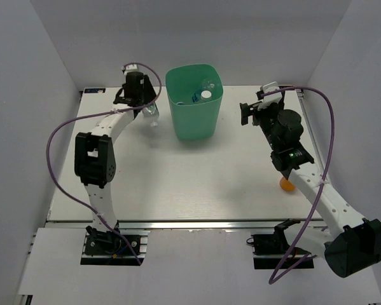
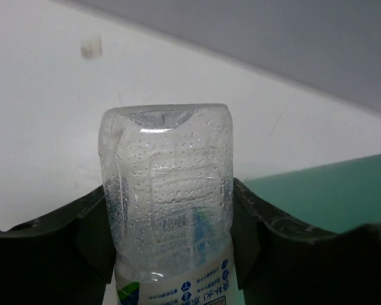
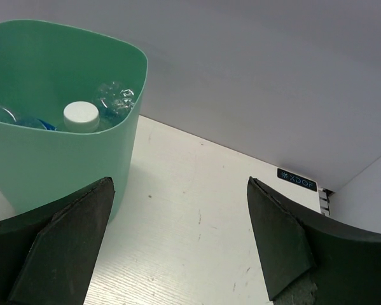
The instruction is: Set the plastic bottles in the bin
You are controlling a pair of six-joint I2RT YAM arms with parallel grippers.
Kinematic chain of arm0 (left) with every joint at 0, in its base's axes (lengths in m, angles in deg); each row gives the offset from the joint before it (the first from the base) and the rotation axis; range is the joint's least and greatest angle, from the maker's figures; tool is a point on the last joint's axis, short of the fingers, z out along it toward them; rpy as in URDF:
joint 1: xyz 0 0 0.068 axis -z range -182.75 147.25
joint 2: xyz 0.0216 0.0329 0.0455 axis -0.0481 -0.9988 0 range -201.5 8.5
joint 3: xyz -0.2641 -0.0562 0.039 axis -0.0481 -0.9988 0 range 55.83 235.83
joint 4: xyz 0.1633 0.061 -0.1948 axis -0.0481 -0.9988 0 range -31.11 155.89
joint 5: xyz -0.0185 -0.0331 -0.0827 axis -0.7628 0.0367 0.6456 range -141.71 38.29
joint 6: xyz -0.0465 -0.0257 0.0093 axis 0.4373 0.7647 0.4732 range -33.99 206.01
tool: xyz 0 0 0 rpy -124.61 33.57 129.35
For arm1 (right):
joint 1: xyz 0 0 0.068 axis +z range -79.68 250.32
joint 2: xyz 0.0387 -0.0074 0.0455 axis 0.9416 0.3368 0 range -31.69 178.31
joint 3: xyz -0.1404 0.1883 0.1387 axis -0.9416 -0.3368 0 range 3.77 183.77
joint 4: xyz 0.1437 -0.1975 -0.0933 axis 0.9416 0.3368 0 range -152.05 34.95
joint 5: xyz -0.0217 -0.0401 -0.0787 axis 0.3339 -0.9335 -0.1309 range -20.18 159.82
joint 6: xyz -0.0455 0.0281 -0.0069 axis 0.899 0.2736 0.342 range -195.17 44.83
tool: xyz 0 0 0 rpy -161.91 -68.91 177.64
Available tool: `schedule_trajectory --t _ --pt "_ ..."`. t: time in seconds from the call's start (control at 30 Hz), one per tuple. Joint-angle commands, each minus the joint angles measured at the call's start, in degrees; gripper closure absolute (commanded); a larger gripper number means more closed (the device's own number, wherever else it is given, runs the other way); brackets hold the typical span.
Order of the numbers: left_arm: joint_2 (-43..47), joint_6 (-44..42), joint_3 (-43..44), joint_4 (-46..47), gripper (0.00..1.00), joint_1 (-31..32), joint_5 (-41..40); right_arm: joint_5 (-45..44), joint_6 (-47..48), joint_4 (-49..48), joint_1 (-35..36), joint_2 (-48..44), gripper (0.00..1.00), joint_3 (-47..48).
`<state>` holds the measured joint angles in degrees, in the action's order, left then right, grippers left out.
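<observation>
the left pincer is clamped on a clear bottle, held base-outward just left of the green bin; the print on its blue-and-white label is too small to read. the right pincer stands wide apart and empty, right of the bin, near a black sticker reading "xdof".

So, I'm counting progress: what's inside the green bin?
In the bin: a white-capped bottle, a clear bottle beside it, part of a blue-labelled one. Its wall hides anything lower.

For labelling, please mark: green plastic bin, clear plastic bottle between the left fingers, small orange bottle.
green plastic bin [image 1: 193,121]: top view, front wall.
clear plastic bottle [image 2: 168,190]: left wrist view, body.
small orange bottle [image 1: 284,185]: top view, side.
</observation>
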<state>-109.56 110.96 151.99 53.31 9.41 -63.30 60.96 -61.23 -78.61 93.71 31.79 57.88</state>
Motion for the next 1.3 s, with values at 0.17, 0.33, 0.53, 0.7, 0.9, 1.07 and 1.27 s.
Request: schedule_trajectory --t 0.17,0.33,0.53,0.7,0.9,1.07,1.27 --pt "20.8 -4.1 -0.8 25.8 0.68 0.9 -1.2 -0.5 3.2 -8.4 -0.5 -5.3 0.11 -3.8" --pt "16.9 -4.7 10.2 29.4 0.66 1.8 7.2 -0.5 3.8 -8.3 -0.6 -5.0 0.11 -3.3" --pt "5.1 -15.4 22.5 30.1 0.65 10.0 11.1 -0.2 4.5 -8.7 -0.9 -4.9 0.11 -3.5" --pt "-2.9 -16.4 28.6 31.1 0.64 11.9 17.7 -0.5 5.6 -9.1 -1.4 -4.9 0.11 -4.1" --pt "-6.4 -17.1 24.1 41.4 0.64 12.5 23.8 -0.5 6.3 -8.7 -1.8 -4.6 0.11 -3.7" --pt "-10.3 -16.8 25.4 42.3 0.57 12.6 24.5 -0.5 6.5 -9.0 -2.1 -4.2 0.11 -4.2" --pt "-4.8 -18.4 14.6 46.2 0.31 12.6 26.6 -0.6 6.5 -9.1 -2.3 -3.4 0.11 -4.3"
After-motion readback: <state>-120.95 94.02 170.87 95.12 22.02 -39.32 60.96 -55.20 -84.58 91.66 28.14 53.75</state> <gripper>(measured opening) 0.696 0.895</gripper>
